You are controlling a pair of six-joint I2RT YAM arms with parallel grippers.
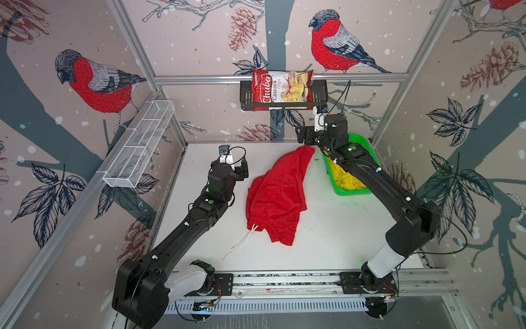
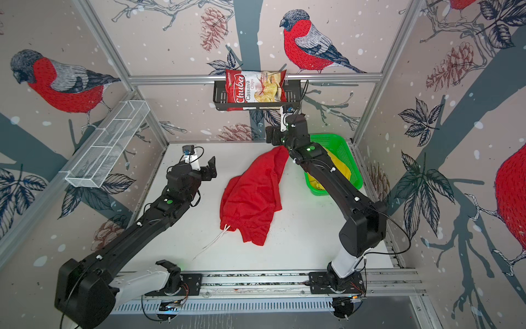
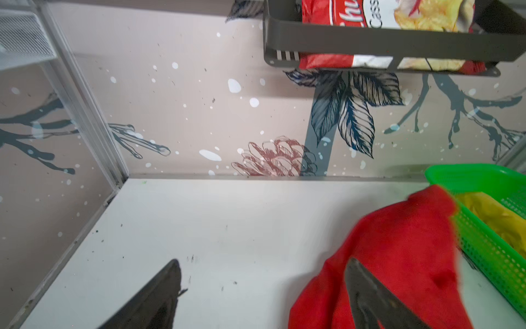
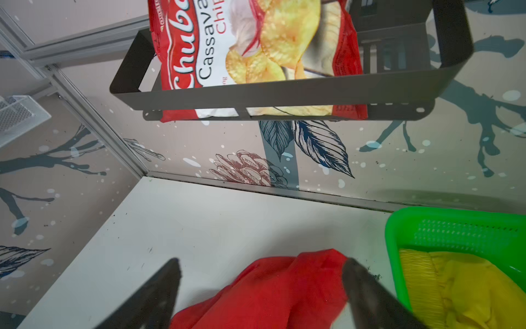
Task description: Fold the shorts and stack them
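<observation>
In both top views the red shorts [image 1: 276, 196] lie crumpled in the middle of the desk [image 1: 341, 242]. The yellow shorts [image 1: 345, 178] are inside the green basket [image 1: 350, 193].

In the left wrist view the left fingers [image 3: 159, 296] stand wide and hold nothing.

In the right wrist view the right fingers [image 4: 367, 290] also stand wide, with one end of the red shorts between them.

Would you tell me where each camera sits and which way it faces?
Top views: overhead, looking down on table, left arm, right arm, red shorts.
Left wrist: on left arm, facing back wall; open left gripper.
Right wrist: on right arm, facing back wall; open right gripper above red shorts.
Shared: wrist views show green basket, chips bag.
</observation>
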